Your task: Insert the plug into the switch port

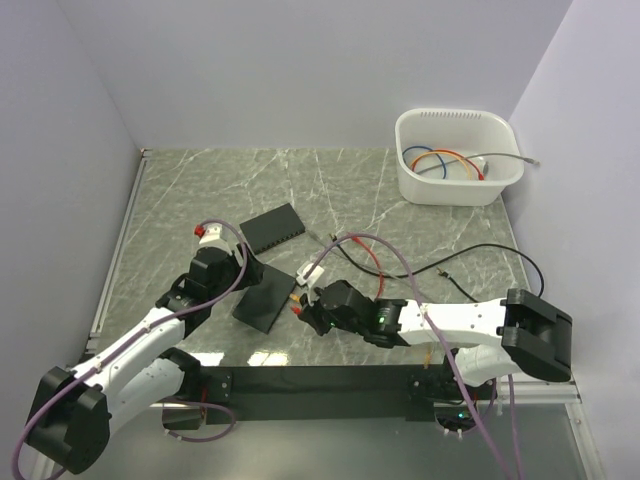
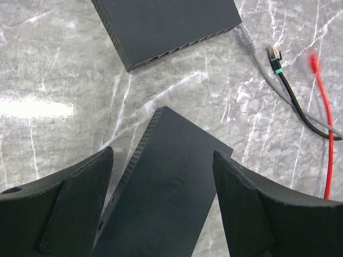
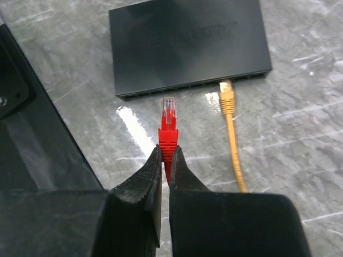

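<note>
In the right wrist view my right gripper [image 3: 165, 152] is shut on the boot of a red plug [image 3: 168, 120], whose clear tip points at the port row of a black switch [image 3: 187, 45] a short way ahead, not touching it. An orange plug [image 3: 227, 97] is plugged into a port of that row. From above, the right gripper [image 1: 300, 308] sits beside the near switch [image 1: 265, 298]. My left gripper [image 2: 161, 152] is open, its fingers [image 2: 80, 198] on either side of this switch [image 2: 166, 193] without gripping it.
A second black switch [image 1: 272, 228] lies farther back, with grey, black and red cables [image 2: 284, 91] trailing right of it. At the back right, a white bin [image 1: 458, 155] holds coiled cables. A black mounting strip [image 1: 330, 380] runs along the near edge.
</note>
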Available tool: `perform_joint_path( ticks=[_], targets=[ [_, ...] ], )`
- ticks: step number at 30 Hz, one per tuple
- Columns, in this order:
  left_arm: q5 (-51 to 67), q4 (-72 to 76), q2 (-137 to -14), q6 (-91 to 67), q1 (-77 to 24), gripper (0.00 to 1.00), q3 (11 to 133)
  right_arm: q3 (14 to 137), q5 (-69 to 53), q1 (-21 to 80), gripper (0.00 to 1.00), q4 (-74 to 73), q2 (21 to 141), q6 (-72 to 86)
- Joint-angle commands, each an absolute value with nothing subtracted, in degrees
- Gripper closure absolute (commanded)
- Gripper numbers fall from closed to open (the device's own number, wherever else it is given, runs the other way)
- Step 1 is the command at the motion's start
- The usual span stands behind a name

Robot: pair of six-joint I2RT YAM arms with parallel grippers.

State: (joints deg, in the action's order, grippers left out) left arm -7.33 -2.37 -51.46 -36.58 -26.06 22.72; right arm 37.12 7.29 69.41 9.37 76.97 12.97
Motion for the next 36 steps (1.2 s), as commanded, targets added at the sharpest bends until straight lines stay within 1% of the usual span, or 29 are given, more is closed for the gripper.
perform_joint_path(
  ticks=[1,7,12,17,22,27,32,36],
  targets=[
    [-7.12,-0.35,-50.36,-35.68,-26.10,0.20,22.59,37.35,6.24,70.49,1.00,12.66,75.32,11.78],
    [-7.47,-0.35,-50.01,-35.95,-26.02,0.20,22.59,37.79,6.94,70.84,1.00,12.13,76.99,12.39],
    [-7.47,-0.88,-52.64,-36.21,-26.02,0.20,23.72,38.85,10.79,71.10,1.00,9.94,81.29,14.50],
    [-7.47,-2.55,-55.54,-37.35,-26.02,0.21,25.05,41.83,12.57,71.63,1.00,6.51,85.77,15.64],
    [-7.82,-5.62,-55.55,-41.48,-26.02,0.22,24.52,44.82,13.88,72.68,1.00,4.31,88.68,16.08],
    [-6.68,-6.24,-56.77,-44.38,-26.02,0.21,23.91,47.98,14.68,72.95,1.00,2.82,92.89,16.26],
    [-3.61,-2.73,-59.15,-46.14,-26.02,0.24,23.38,50.89,16.08,72.95,1.00,2.11,97.29,15.82],
    [-2.11,-1.14,-59.59,-47.90,-26.10,0.23,23.82,51.24,16.96,73.04,1.00,1.85,98.52,16.08]
  ],
)
